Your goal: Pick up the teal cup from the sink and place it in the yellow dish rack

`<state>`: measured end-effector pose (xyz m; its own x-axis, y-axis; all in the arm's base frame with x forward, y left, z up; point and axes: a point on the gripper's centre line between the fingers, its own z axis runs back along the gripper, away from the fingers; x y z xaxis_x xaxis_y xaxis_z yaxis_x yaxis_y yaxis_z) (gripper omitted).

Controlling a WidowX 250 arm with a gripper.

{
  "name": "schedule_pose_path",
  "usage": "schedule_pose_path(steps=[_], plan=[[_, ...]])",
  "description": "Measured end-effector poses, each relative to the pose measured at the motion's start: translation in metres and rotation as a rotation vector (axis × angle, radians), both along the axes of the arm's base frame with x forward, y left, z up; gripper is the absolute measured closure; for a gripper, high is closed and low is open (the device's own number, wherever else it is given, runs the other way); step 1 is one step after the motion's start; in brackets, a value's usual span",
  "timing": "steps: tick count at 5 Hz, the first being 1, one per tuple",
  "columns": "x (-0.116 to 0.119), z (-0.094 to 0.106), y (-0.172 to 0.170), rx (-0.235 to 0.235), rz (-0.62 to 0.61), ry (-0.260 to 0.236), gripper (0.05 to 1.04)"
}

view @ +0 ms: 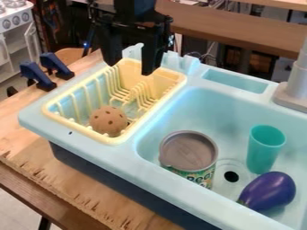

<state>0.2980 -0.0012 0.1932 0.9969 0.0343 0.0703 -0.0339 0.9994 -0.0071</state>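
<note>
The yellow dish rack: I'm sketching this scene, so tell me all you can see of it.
The yellow dish rack looks like molded plastic: an oblong basket with rounded corners, a smooth rim and rows of prongs inside. It sits upright at the left end of the light-blue toy sink, beside the basin. A brown, dark-spotted ball rests in its near end. The open claw shows by its far end; whether they touch is unclear.

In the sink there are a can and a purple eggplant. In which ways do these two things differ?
The can stands upright, while the eggplant lies on its side. The can is a cylinder with a flat top; the eggplant is rounded and tapers toward one end. The can has a grey top and a printed label, whereas the eggplant is glossy purple. Both are in the basin of the light blue sink.
</note>
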Motion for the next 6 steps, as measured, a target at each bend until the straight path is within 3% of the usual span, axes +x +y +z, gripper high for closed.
schedule_pose_path(steps=[1,2,3,4,5,6], plan=[[0.0,-0.009,-0.001,0.001,0.001,0.026,0.077],[0.01,-0.016,-0.03,0.032,-0.026,-0.044,0.077],[0.019,-0.026,-0.061,0.043,-0.076,-0.027,0.077],[0.027,-0.027,-0.084,0.027,-0.137,-0.039,0.077],[0.039,-0.043,-0.1,-0.036,-0.22,0.025,0.077],[0.045,-0.047,-0.115,-0.055,-0.285,0.046,0.077]])
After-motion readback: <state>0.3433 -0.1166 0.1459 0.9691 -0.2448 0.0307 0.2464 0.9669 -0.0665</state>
